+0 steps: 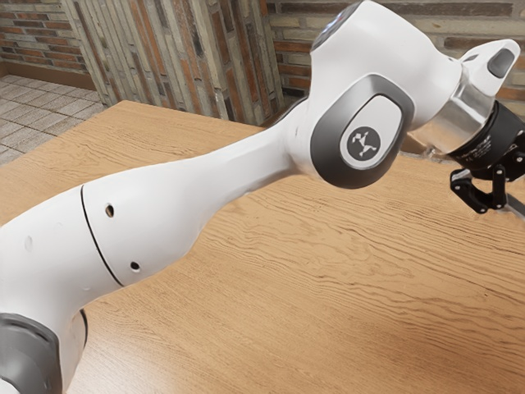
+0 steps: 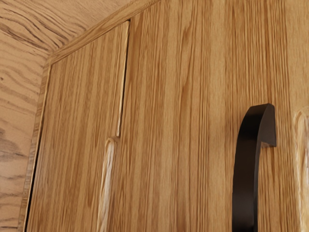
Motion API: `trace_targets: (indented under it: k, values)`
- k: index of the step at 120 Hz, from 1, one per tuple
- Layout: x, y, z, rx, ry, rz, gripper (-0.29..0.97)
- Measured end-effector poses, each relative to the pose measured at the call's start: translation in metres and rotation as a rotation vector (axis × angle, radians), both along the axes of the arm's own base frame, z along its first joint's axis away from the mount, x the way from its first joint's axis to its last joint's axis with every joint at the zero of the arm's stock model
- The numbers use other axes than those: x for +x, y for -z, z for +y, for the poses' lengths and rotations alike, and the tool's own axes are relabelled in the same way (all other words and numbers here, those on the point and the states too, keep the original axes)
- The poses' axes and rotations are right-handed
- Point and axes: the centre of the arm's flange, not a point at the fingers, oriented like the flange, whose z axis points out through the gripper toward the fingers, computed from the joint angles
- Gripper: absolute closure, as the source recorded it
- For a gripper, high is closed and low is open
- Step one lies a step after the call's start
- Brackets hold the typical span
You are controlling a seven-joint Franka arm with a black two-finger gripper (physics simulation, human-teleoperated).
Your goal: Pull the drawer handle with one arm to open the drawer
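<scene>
A black curved drawer handle (image 2: 250, 174) stands out from a light oak drawer front (image 2: 183, 111) in the wrist view, close in front of my hand. The handle's bent end meets the wood near a shallow groove. In the exterior view my gripper (image 1: 484, 190) hangs at the far right edge, past the white forearm (image 1: 246, 189), a little above the table (image 1: 328, 304). Its black linkage is partly cut off by the picture's edge.
A second oak panel (image 2: 77, 154) adjoins the drawer front, split from it by a thin seam (image 2: 123, 77). Brick and plank walls (image 1: 164, 49) stand behind the table. My own white arm crosses the exterior view's left and middle.
</scene>
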Motion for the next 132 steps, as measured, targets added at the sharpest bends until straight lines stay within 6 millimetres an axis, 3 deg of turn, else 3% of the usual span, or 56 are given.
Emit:
trace_targets:
  k: [21, 44, 63, 82, 106, 132]
  values:
    - [0.006, 0.008, -0.009, -0.035, -0.005, -0.014, 0.00]
    - [0.010, 0.022, -0.001, -0.012, -0.023, -0.002, 0.00]
    - [0.005, 0.016, 0.008, 0.012, -0.035, -0.002, 0.00]
    - [0.002, 0.005, 0.030, 0.065, -0.070, 0.004, 0.00]
    - [0.000, 0.018, 0.038, 0.100, -0.079, 0.061, 0.01]
    - [-0.010, 0.007, 0.056, 0.138, -0.108, 0.084, 0.01]
